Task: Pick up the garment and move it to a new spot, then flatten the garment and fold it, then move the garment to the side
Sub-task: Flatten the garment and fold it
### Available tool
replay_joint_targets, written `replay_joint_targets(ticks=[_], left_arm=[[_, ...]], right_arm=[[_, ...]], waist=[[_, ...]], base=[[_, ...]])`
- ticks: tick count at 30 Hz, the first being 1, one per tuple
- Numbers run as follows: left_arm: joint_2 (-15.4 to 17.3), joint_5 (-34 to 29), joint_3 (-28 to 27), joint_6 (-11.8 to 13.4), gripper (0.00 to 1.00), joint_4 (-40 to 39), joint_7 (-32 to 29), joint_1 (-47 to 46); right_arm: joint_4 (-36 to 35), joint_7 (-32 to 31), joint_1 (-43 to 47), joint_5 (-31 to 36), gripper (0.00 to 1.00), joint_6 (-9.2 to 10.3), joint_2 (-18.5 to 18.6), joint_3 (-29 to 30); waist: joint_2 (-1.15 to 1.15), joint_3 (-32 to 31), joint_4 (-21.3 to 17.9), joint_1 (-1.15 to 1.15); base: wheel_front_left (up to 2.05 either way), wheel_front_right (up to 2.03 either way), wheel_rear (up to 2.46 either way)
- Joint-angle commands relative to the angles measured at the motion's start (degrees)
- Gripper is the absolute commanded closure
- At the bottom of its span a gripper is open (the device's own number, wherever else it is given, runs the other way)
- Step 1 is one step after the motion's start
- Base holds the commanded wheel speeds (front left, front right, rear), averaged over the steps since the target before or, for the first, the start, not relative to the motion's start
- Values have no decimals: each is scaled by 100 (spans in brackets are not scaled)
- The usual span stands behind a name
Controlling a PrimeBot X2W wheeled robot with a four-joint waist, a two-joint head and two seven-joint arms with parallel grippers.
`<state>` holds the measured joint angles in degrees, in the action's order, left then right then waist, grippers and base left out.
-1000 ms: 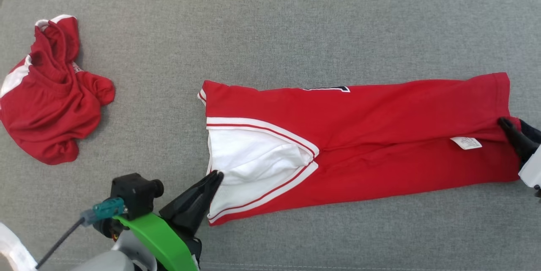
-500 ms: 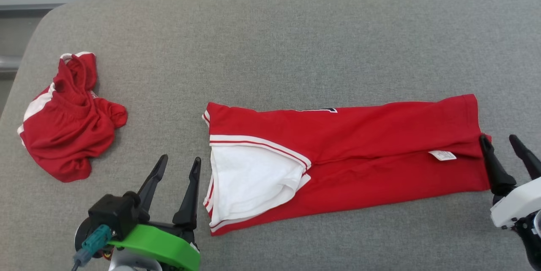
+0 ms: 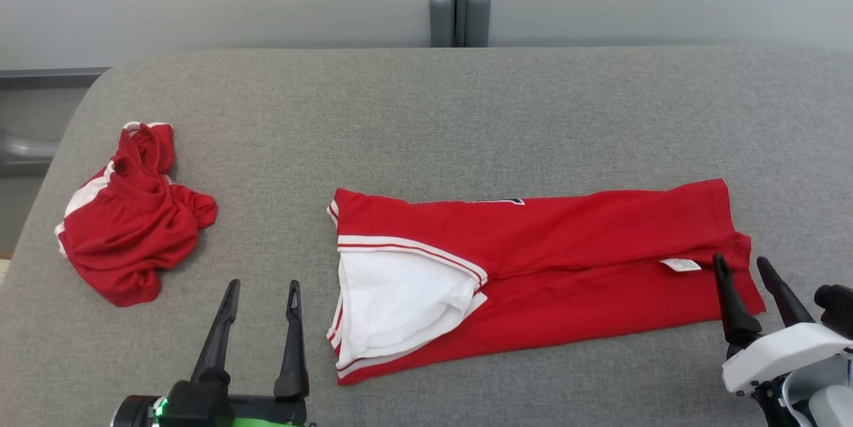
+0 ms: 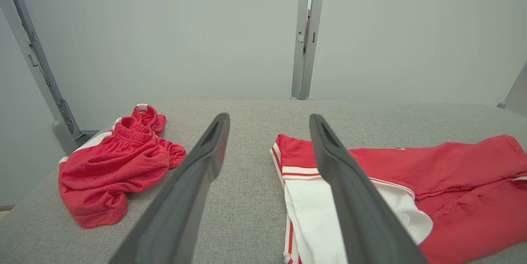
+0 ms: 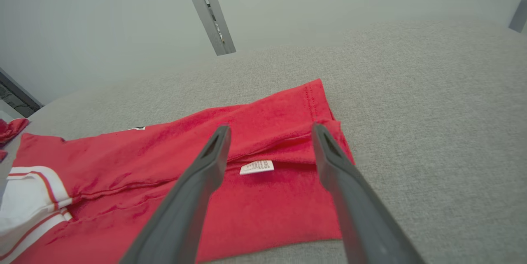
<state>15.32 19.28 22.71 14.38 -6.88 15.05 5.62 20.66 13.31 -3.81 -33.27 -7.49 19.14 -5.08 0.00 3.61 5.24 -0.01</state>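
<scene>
Head view: we have let go of the red garment (image 3: 566, 280), lying lengthwise on the table (image 3: 466, 114). Our left claw (image 3: 263, 287) and right claw (image 3: 740, 260) have drawn back, fingers apart, empty. First fold done, we judge. Its white label (image 3: 680, 265) is too small to read.

Two red garments (image 3: 586, 247) (image 3: 130, 240), two claws (image 3: 263, 284) (image 3: 740, 259)

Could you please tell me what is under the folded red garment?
The grey surface shows around the folded red garment on every side; directly beneath, everything is covered.
</scene>
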Motion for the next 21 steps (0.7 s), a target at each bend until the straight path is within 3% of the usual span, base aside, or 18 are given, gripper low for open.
replay_joint_targets(ticks=[1, 11, 21], left_arm=[[-134, -187, -93, -94, 0, 19, 16, 133], [-776, -1147, -422, -588, 0, 192, 15, 331], [-1074, -1377, -599, -950, 0, 270, 15, 185]], right_arm=[[114, 57, -54, -78, 0, 0, 0, -12], [871, 6, -293, -373, 0, 0, 135, 309], [1878, -1254, -1184, -388, 0, 0, 444, 468]], waist=[[0, -81, 104, 1], [0, -33, 445, 1], [0, 301, 605, 1]], base=[[0, 0, 0], [0, 0, 0], [0, 0, 0]])
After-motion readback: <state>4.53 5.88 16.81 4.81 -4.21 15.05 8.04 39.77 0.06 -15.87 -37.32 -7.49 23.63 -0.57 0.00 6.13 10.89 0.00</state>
